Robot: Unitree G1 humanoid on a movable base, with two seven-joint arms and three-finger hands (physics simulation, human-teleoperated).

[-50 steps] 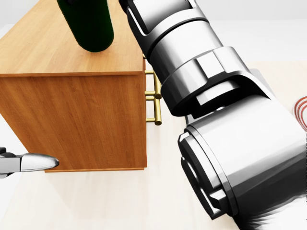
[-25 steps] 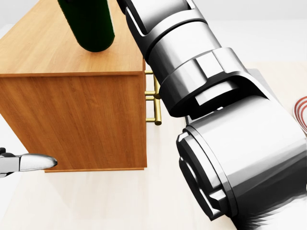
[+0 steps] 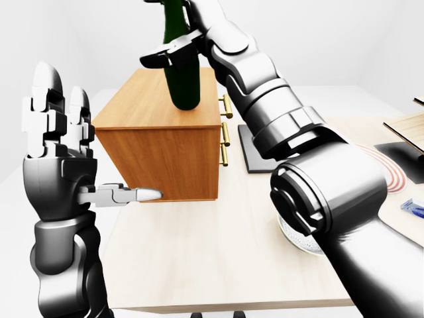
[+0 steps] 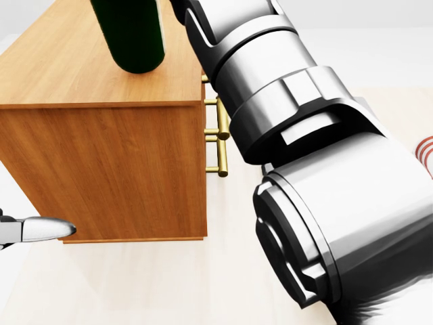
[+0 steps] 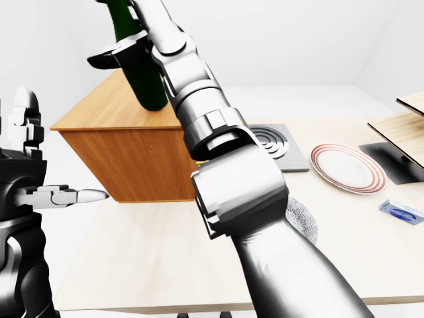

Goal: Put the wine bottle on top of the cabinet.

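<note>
Since 1 s ago the wine bottle (image 3: 182,66) has shifted slightly rightward in the head view, upright in the right hand (image 3: 173,48) closed around it, base at the cabinet (image 3: 152,116) top, while the left hand (image 3: 56,142) stands open, well apart.

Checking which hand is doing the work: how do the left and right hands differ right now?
The right hand reaches high, wrapped round the wine bottle above the cabinet. The left hand stands low beside the cabinet, fingers upright and open, holding nothing. Both are metallic, five-fingered.
</note>
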